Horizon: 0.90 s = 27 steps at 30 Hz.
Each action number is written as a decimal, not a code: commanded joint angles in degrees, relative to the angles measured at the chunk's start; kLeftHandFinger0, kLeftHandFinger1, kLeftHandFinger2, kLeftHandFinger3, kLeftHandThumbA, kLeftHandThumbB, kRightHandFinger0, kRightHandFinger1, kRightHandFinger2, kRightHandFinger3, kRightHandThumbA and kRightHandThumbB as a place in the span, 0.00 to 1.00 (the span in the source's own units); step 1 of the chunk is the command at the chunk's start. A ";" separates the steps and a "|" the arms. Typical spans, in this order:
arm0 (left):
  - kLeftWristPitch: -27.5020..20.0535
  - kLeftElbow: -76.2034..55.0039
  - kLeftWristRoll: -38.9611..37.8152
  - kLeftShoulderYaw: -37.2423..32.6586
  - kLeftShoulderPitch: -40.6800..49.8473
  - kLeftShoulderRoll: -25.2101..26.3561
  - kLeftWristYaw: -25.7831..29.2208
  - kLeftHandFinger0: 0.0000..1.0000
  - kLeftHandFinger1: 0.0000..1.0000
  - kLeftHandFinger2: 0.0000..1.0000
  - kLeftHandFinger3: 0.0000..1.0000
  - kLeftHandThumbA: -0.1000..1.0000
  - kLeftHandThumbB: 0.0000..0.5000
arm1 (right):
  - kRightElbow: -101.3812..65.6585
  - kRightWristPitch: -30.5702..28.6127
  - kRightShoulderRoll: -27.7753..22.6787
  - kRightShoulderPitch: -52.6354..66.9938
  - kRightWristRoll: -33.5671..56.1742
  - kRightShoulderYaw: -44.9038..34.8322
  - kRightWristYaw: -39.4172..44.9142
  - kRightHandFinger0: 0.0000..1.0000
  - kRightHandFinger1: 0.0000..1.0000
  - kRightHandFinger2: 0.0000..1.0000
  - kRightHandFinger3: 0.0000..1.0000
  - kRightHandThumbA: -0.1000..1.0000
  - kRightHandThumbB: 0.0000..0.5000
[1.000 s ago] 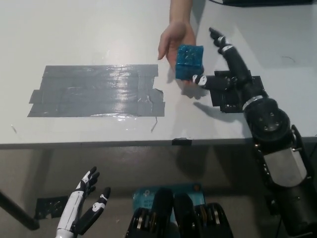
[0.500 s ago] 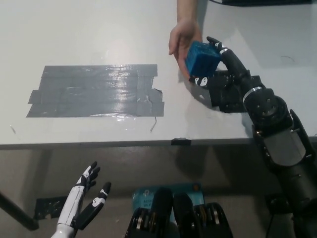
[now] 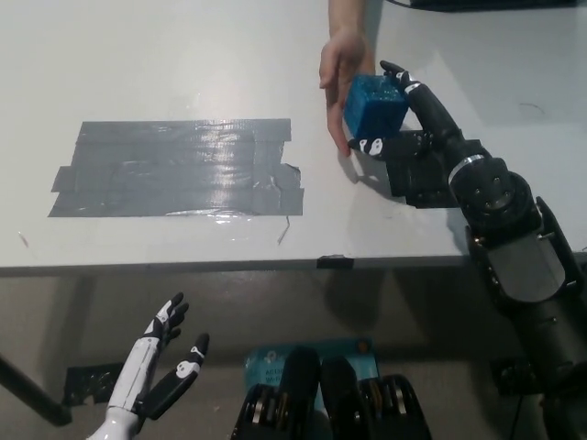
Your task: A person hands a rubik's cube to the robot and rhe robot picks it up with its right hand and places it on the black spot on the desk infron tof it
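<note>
Rubik's cube (image 3: 374, 104) is passing from the person's hand (image 3: 341, 78) into the open right hand (image 3: 404, 119), placement on the gray tape patch (image 3: 179, 168) pending, while the left hand (image 3: 160, 367) is resting spread below the surface (image 3: 138, 64).

The black right arm (image 3: 514, 247) reaches up from the lower right of the frame, its right hand (image 3: 408, 137) at upper centre-right with fingers spread apart, not closed. The white left hand (image 3: 156, 371) hangs at the lower left, palm open, fingers splayed.
</note>
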 commanded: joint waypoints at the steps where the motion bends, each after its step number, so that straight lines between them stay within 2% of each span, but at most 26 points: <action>1: -0.24 -1.68 0.41 -0.31 -0.57 0.86 -0.50 1.00 1.00 1.00 1.00 0.68 0.08 | 0.02 -5.46 0.67 -2.15 3.36 -1.94 0.20 1.00 1.00 1.00 1.00 0.72 0.90; 2: -0.43 -1.50 0.46 -0.32 -0.61 0.91 -0.54 1.00 1.00 1.00 1.00 0.68 0.08 | 0.23 -5.72 0.80 -2.07 3.57 -2.26 0.04 1.00 1.00 1.00 1.00 0.69 0.92; 3: -0.58 -1.56 0.49 -0.35 -0.72 1.00 -0.64 1.00 1.00 1.00 1.00 0.69 0.07 | 0.36 -5.11 0.60 -2.41 2.97 -2.03 0.06 0.93 0.93 0.99 1.00 0.66 0.88; 4: -0.76 -1.54 0.05 -0.29 -0.70 0.96 -0.81 1.00 1.00 1.00 1.00 0.69 0.07 | 0.31 -4.02 0.58 -2.60 2.77 -1.98 0.22 0.66 0.62 0.63 1.00 0.62 0.86; 5: -0.64 -1.66 -0.01 -0.30 -0.68 0.97 -0.92 1.00 1.00 1.00 1.00 0.68 0.05 | 0.41 -3.76 0.46 -2.69 2.04 -1.51 -0.03 0.33 0.43 0.54 0.81 0.59 0.87; 6: -0.52 -1.83 0.00 -0.31 -0.66 1.00 -0.98 1.00 1.00 1.00 1.00 0.68 0.05 | 0.30 -3.62 0.39 -2.67 1.76 -1.32 -0.14 0.29 0.44 0.56 0.73 0.58 0.87; 7: -0.32 -2.01 0.19 -0.37 -0.68 0.97 -0.97 1.00 1.00 1.00 1.00 0.67 0.05 | 0.35 -3.79 0.34 -2.64 1.02 -1.03 -0.94 0.27 0.50 0.62 0.57 0.53 0.83; 8: -0.51 -1.85 0.31 -0.40 -0.78 1.00 -0.94 1.00 1.00 1.00 1.00 0.68 0.06 | 0.37 -3.75 0.54 -2.53 0.95 -1.25 -1.67 0.21 0.55 0.68 0.46 0.46 0.75; 9: -0.60 -1.82 0.31 -0.40 -0.82 1.01 -1.00 1.00 1.00 1.00 1.00 0.68 0.06 | 0.24 -3.70 0.58 -2.45 0.75 -1.23 -2.06 0.23 0.61 0.76 0.49 0.45 0.74; 10: -0.74 -1.69 0.60 -0.46 -0.97 1.03 -0.95 1.00 1.00 1.00 1.00 0.68 0.06 | 0.34 -4.00 0.55 -2.48 0.53 -1.21 -2.55 0.26 0.68 0.86 0.57 0.43 0.69; 13: -0.77 -1.77 0.25 -0.20 -0.94 1.04 -0.96 1.00 1.00 1.00 1.00 0.68 0.06 | 0.40 -4.20 0.90 -2.44 0.74 -1.52 -3.34 0.30 0.71 0.94 0.77 0.41 0.65; 15: -0.44 -1.91 0.27 -0.19 -1.23 1.10 -1.06 1.00 1.00 1.00 1.00 0.68 0.06 | 0.17 -4.83 0.80 -2.36 0.84 -1.84 -4.08 0.36 0.75 0.97 0.82 0.41 0.65; 18: -0.68 -2.02 0.61 -0.20 -1.38 1.14 -0.85 1.00 1.00 1.00 1.00 0.68 0.04 | -0.04 -5.63 0.55 -2.34 0.42 -1.78 -5.03 0.38 0.74 0.94 0.84 0.45 0.65; 22: -1.31 -1.46 -0.43 0.05 -1.34 0.89 -0.91 1.00 1.00 1.00 1.00 0.69 0.06 | -1.53 -6.98 0.22 -2.06 1.32 -2.92 -5.84 0.42 0.77 0.96 0.85 0.43 0.66; 25: -1.30 -1.41 0.21 -0.10 -1.00 0.82 -0.59 0.98 1.00 1.00 1.00 0.70 0.05 | -5.07 -4.61 -0.19 -1.25 1.54 -3.93 -5.93 0.49 0.82 1.00 0.89 0.42 0.64; 27: -1.49 -1.26 0.28 -0.12 -1.00 0.77 -0.50 0.98 1.00 1.00 1.00 0.70 0.05 | -6.23 -4.63 -0.85 -1.08 1.07 -4.16 -6.14 0.49 0.80 0.98 0.88 0.44 0.64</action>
